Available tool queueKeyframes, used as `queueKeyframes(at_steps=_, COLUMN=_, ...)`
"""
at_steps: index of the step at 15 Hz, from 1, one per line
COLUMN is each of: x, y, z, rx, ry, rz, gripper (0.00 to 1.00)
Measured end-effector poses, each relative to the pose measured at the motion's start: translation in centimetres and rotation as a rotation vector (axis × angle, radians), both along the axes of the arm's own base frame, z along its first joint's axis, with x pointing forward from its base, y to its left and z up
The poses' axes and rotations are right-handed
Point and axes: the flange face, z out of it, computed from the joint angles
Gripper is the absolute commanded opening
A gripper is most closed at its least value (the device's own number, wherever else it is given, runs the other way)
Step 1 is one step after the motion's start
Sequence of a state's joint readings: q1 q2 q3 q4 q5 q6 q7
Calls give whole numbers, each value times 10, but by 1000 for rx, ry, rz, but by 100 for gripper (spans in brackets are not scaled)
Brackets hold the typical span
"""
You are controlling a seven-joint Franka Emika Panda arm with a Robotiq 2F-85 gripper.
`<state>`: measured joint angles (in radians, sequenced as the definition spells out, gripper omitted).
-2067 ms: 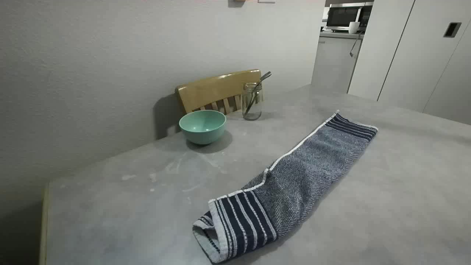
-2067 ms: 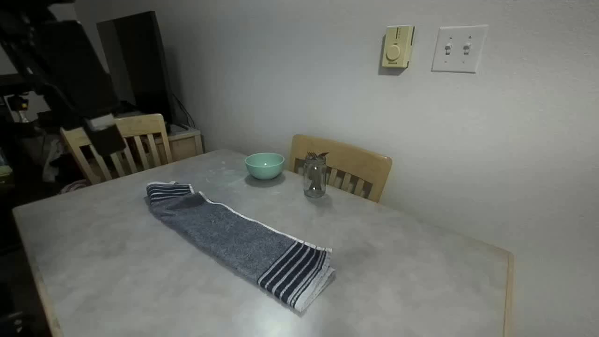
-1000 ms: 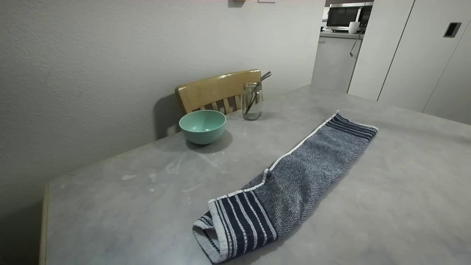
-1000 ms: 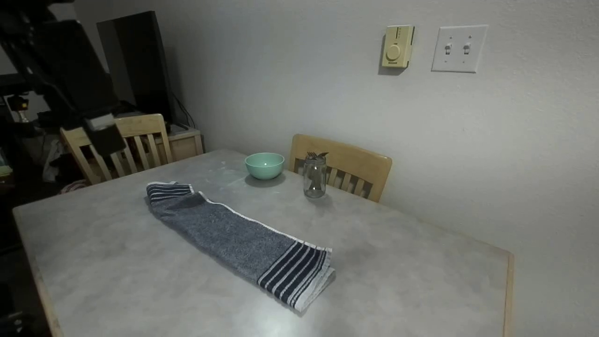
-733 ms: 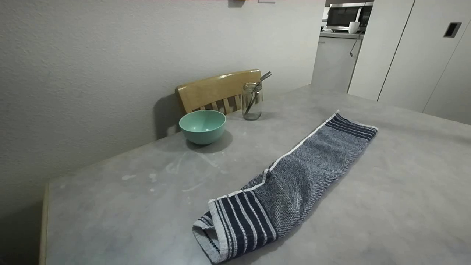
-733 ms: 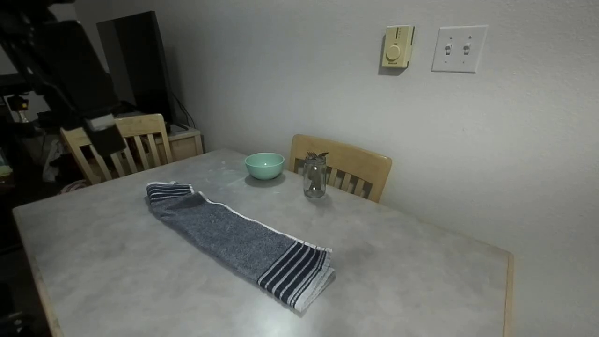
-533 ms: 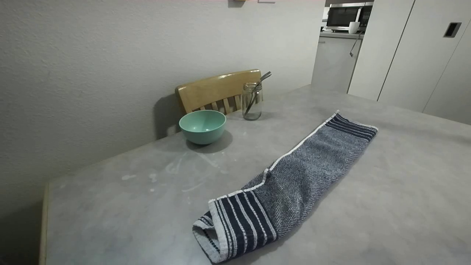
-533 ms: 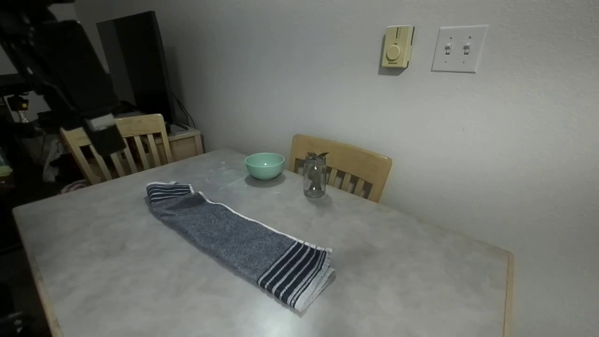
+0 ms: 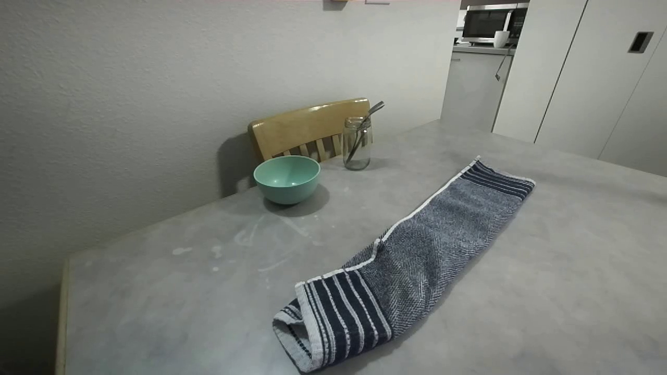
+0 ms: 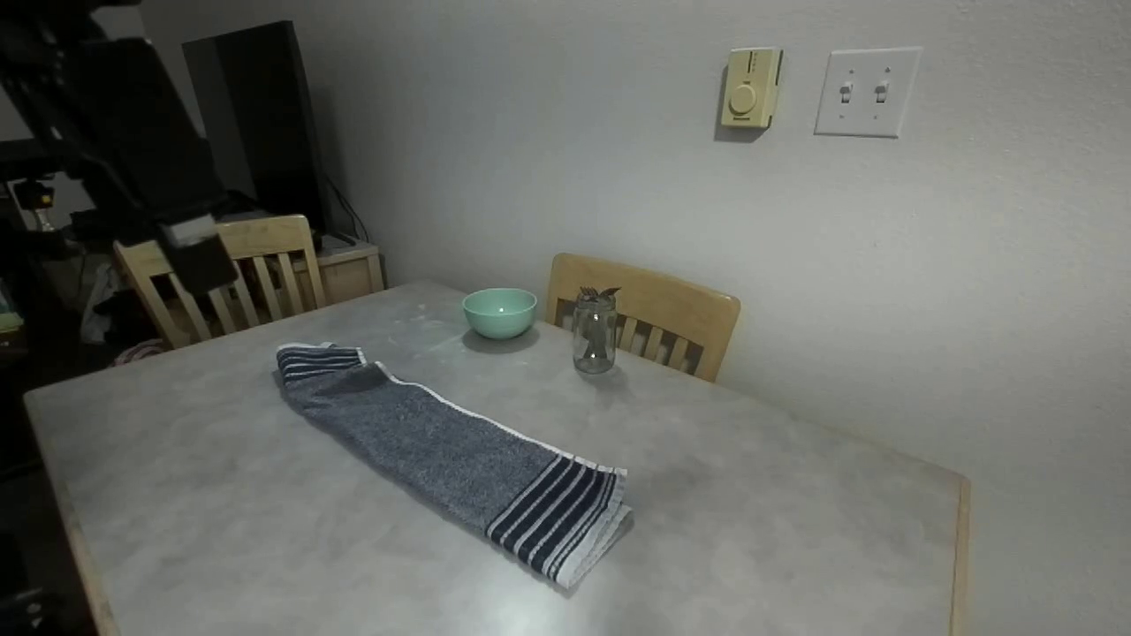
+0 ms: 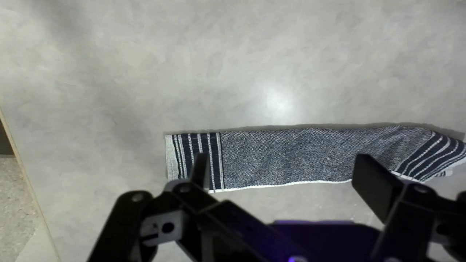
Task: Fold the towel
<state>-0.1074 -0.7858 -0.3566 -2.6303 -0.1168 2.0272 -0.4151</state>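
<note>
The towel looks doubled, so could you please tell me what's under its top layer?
In an exterior view, the towel shows a lower layer of itself at one striped end; what lies farther in is covered.

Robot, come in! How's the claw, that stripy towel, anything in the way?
Gripper open, above the table. Towel lying as a long strip, not gripped. Bowl and jar stand apart from it, likely not blocking.

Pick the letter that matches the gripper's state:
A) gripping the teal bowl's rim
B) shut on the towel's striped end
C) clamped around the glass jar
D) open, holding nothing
D: in the wrist view the gripper has its fingers spread wide with nothing clasped between them, and the blue-grey striped towel lies on the grey tabletop.
</note>
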Motion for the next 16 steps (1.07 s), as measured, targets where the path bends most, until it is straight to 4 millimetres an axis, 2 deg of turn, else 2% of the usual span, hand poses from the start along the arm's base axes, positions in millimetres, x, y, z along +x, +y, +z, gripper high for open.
queueKeyframes(at_steps=7, x=0, y=-1, z=0, rx=-2, ry=-2, rz=-3, gripper=100)
queueKeyframes(at_steps=10, x=-2, y=-7, z=-1, rx=-8, ry=-1, rz=-15, gripper=100)
queueKeyframes(at_steps=13, x=-4, y=-21, z=-12, rx=-10, ry=26, rz=-30, gripper=100)
queueKeyframes(at_steps=16, x=-2, y=-39, z=-34, rx=13, ry=76, rz=-41, gripper=100)
